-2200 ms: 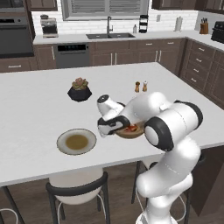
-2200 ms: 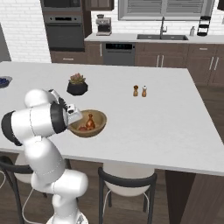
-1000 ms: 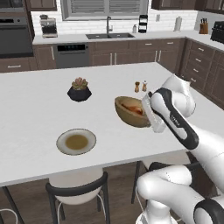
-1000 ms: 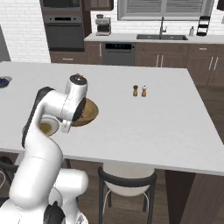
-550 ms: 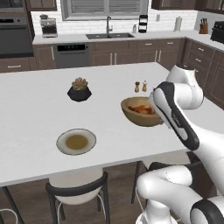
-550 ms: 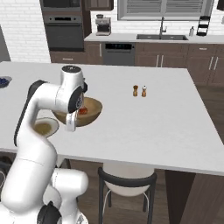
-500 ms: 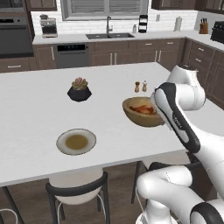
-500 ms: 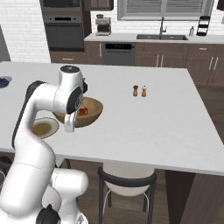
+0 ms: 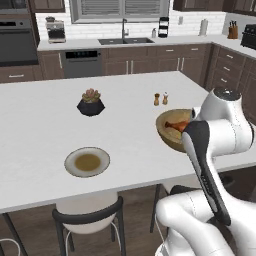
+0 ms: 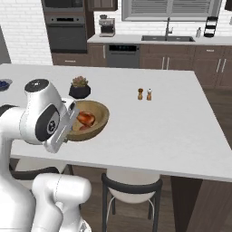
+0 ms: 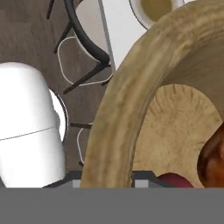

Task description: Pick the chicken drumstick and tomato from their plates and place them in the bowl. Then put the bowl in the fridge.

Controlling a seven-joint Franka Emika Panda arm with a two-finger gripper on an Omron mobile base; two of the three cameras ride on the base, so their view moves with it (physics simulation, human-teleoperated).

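Note:
The wooden bowl [image 9: 171, 131] hangs just above the island's right part, held at its rim by my gripper [image 11: 108, 180], which is shut on it. In the hand view the thick rim [image 11: 118, 109] runs between the fingertips. Inside the bowl lie the reddish-brown chicken drumstick [image 9: 178, 125] and the red tomato [image 11: 175, 180]. From the right base view the bowl [image 10: 93, 120] sits beside my hand, with the drumstick [image 10: 85, 118] showing inside. The tan-centred plate [image 9: 87, 161] lies bare on the counter to the left. The white plate and the fridge are out of view.
A potted succulent [image 9: 90, 102] and two small shakers [image 9: 160, 98] stand further back on the island. A blue bowl [image 10: 3, 84] sits at the counter's far left. Stools [image 9: 89, 222] stand below the near edge. My forearm [image 9: 205, 165] crosses in front of the bowl.
The bowl has been lifted from beside the tan-centred plate and carried right along the counter. Over the last half second it drifted a little further right.

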